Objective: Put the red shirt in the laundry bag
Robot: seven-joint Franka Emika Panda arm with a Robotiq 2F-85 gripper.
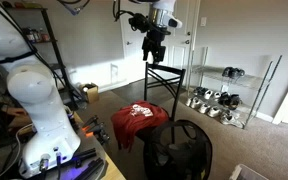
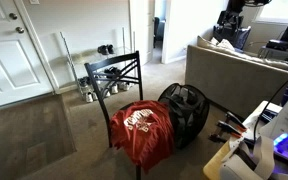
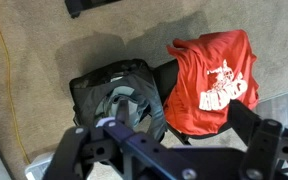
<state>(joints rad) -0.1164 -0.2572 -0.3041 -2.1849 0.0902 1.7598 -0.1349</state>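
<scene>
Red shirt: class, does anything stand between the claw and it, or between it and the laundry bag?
Nothing visible does. The claw hangs open high above the red shirt, draped on the chair, with only air between. The laundry bag stands open on the floor beside the chair.

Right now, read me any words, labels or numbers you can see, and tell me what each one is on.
Nothing can be read here.
Shirt: white print with what may be letters, too blurred to read in any view.
Bag: no text shows.
</scene>
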